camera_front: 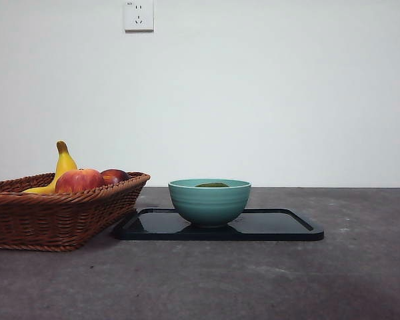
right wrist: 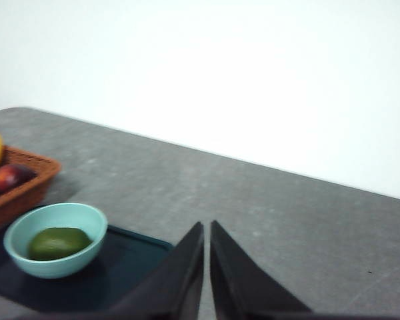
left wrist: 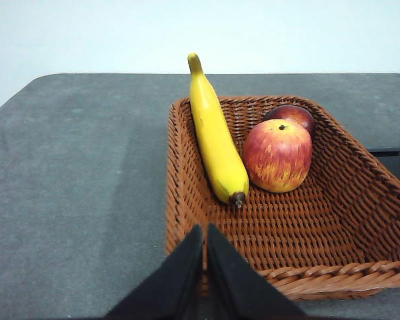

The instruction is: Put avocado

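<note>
1. Only the left gripper is waiting: left gripper [left wrist: 205, 230] above the brown wicker basket [left wrist: 187, 220], right gripper [right wrist: 207, 227] moving over grey worktop [right wrist: 307, 220], fingers pressed together, gripping nothing.
2. The dark green oval avocado [right wrist: 57, 242] is lying inside the teal ceramic bowl [camera_front: 209, 203] on the black tray [camera_front: 280, 225].
3. Placement is looking finished; no further move seems needed.

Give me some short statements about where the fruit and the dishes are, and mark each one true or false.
1. The avocado lies inside the teal bowl. True.
2. The bowl stands in the wicker basket. False: it stands on the black tray.
3. The banana is in the basket. True.
4. The left gripper holds the apple. False: it is shut on nothing.
5. The right gripper is shut. True.
</note>
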{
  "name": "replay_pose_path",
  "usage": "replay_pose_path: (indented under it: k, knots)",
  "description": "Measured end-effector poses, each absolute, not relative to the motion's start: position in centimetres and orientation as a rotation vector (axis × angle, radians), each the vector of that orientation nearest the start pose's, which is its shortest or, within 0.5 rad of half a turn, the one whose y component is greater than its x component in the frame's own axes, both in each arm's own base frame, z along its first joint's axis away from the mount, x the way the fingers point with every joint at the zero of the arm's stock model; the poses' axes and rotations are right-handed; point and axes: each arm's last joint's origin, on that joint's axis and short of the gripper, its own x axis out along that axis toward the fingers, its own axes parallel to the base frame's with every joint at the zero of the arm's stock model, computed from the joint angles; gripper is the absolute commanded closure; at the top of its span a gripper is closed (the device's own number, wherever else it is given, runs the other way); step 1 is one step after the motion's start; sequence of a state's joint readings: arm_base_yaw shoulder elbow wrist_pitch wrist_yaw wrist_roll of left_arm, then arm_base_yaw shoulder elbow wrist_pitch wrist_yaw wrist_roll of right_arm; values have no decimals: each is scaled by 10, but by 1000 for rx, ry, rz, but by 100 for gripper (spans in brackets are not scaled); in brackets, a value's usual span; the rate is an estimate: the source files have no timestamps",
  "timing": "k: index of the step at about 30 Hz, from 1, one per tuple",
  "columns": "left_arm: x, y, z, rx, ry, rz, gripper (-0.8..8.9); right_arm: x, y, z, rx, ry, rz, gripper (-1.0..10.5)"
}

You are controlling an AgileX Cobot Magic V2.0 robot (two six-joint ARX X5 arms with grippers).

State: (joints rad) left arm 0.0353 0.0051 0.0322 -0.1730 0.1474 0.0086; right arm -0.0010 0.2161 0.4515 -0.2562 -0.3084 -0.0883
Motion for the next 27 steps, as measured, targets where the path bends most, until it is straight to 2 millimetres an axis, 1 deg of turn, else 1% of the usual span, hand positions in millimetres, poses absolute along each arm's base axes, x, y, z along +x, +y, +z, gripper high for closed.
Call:
replay_pose_path:
  k: [4,7,10,18,25,27]
  knots:
    - [95,-1,157,-5,145,-113,804,86,6,239,-60,-5,225,940]
    - [95,-1,157,-5,145,-113,804,89,4,217,-23,1,148,940]
    - [95,-1,157,-5,145,-113,804,89,3,201,7,-1,114,940]
    - [95,-1,157,-5,145,-113,804,94,2,172,47,52,90,940]
    - [95,-1,157,-5,145,-113,804,96,2,156,86,120,87,940]
    - [95,-1,157,-5,145,-113,804,96,2,155,91,133,86,940]
